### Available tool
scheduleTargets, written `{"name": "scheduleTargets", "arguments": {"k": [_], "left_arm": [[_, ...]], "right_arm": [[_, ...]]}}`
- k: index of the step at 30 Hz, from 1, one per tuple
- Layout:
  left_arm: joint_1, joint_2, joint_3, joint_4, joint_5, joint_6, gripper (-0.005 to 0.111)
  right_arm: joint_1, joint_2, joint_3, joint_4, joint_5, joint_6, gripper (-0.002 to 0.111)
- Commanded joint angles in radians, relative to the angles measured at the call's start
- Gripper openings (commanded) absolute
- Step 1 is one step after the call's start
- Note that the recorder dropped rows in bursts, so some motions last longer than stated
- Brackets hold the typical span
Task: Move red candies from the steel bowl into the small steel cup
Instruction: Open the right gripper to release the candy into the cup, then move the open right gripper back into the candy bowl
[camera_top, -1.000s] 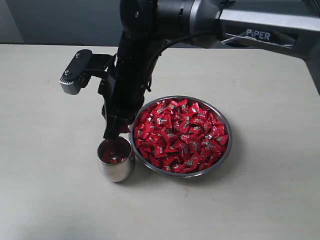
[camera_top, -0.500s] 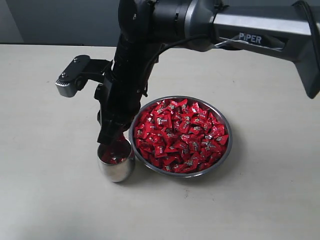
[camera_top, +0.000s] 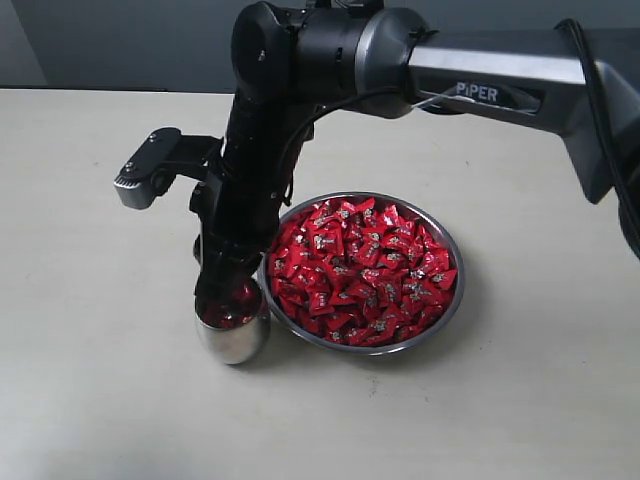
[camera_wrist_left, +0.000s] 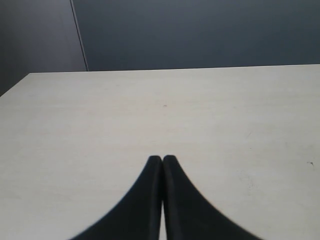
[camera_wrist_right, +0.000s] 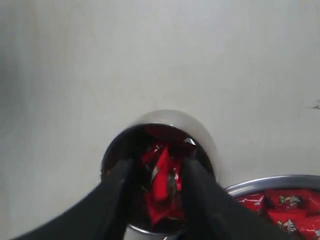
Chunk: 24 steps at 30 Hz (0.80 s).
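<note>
Reaching down with the right gripper (camera_top: 224, 292) into the mouth of the cup (camera_top: 233, 340), just beside the bowl (camera_top: 380, 351) on its left in the exterior view. Holding the jaws a little apart, with one candy (camera_wrist_right: 159, 186) standing upright between them above the other red ones lying in the cup. Not being able to tell from the wrist view whether pinching it or having it free already. Resting the left gripper (camera_wrist_left: 162, 159) elsewhere over the bare table (camera_wrist_left: 160, 110), pressed together and carrying nothing. Leaving most candies (camera_top: 365, 268) heaped in the bowl, so probably being far from finished.

Risking several things from here. Opening too high or too far to one side: sending the candy onto the rim and off to the table. Opening wide inside such a narrow mouth: pushing a finger against the steel wall and tipping or sliding the cup, which looks light and round-sided. Lifting out with a twisted wrapper end caught on a pad: dragging the candy out of the cup. Swinging toward the bowl too low: knocking the cup over with the wrist, or striking the thin bowl rim.
</note>
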Motion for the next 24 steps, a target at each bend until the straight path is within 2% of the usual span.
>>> {"name": "scheduleTargets", "arguments": {"k": [1,8,10,11,12,16,18,19,24], "left_arm": [[0.005,-0.004,0.004,0.001,-0.002,-0.003,0.000],[0.005,-0.004,0.004,0.001,-0.002,-0.003,0.000],[0.005,-0.004,0.004,0.001,-0.002,-0.003,0.000],[0.005,-0.004,0.004,0.001,-0.002,-0.003,0.000],[0.005,-0.004,0.004,0.001,-0.002,-0.003,0.000],[0.005,-0.004,0.004,0.001,-0.002,-0.003,0.000],[0.005,-0.004,0.004,0.001,-0.002,-0.003,0.000],[0.005,-0.004,0.004,0.001,-0.002,-0.003,0.000],[0.005,-0.004,0.004,0.001,-0.002,-0.003,0.000]], "right_arm": [[0.002,-0.002,-0.005,-0.020,-0.001,0.037,0.046],[0.002,-0.002,-0.005,-0.021,-0.001,0.042,0.040],[0.002,-0.004,-0.005,-0.026,-0.001,0.042,0.023],[0.002,-0.006,-0.005,-0.026,-0.001,0.042,0.007],[0.002,-0.006,-0.005,-0.026,-0.005,0.042,0.000],[0.000,-0.021,-0.005,-0.028,-0.118,0.120,-0.001],[-0.016,-0.050,0.020,-0.099,-0.270,0.320,-0.001],[-0.020,-0.069,0.047,-0.137,-0.326,0.345,-0.001],[-0.073,-0.238,0.355,-0.078,-0.638,0.360,-0.001]]}}
